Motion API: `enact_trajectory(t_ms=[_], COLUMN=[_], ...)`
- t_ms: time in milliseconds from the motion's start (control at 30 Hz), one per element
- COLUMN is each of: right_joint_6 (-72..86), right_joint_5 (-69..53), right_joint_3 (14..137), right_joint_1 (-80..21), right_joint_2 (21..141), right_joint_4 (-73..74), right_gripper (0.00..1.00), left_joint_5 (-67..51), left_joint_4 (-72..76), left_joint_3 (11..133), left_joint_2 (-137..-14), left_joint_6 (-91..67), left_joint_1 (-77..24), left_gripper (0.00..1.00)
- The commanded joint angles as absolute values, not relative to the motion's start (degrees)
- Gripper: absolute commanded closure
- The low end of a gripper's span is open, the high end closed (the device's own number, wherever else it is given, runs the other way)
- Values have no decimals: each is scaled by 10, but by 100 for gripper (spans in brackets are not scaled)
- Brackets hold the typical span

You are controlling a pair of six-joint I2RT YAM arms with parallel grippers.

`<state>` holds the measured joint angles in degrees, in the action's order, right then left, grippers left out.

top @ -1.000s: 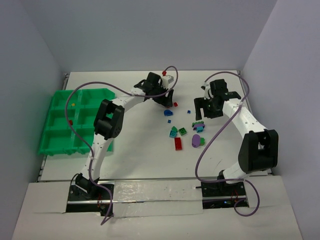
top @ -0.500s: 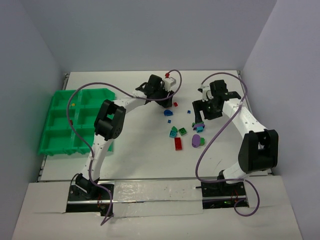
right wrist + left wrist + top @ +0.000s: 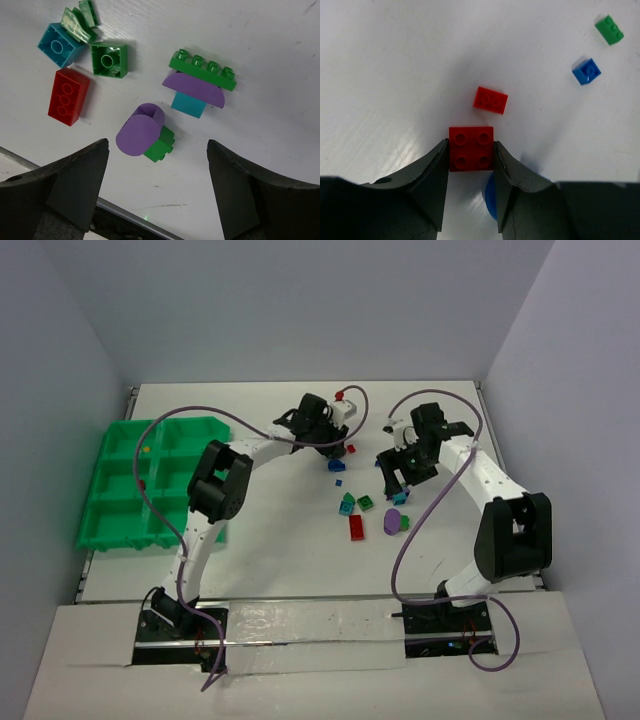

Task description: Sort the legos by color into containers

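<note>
Touching both left jaws, one red brick [image 3: 471, 148], unseen overhead.

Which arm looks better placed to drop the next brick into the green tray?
Left. The left gripper is closed on a red square brick, and the green tray lies on that side. The right gripper hangs open above the purple and green pieces, holding nothing.

Overhead view, wrist close-ups, sharing legos [image 3: 367, 503]
</note>
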<state>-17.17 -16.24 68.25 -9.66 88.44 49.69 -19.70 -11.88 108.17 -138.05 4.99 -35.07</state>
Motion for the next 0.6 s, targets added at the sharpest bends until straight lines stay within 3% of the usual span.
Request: enact_trajectory(t_ms=[0,100,300,567], right_joint_6=[-170,-134,-64,-34], right_joint_5=[-125,-114,-108,-75], right_joint_3=[689,710,811,933], right_joint_1=[-132,-151,-175,-210], right_joint_2=[879,903,1010,1134], right_joint_4=[445,403,379,367], right_gripper=[16,19,24,29], left_joint_5=[-194,-223,-259,-258], left_joint_4=[-122,-139,-183,-293], left_joint_3=[1055,1053,1031,914], left_joint_2=[-1315,-1273,-1143,-940], left_joint_6=[48,13,-48,-47], left_joint_1=[-342,-309,-230,-23], left_gripper=[94,100,100,100])
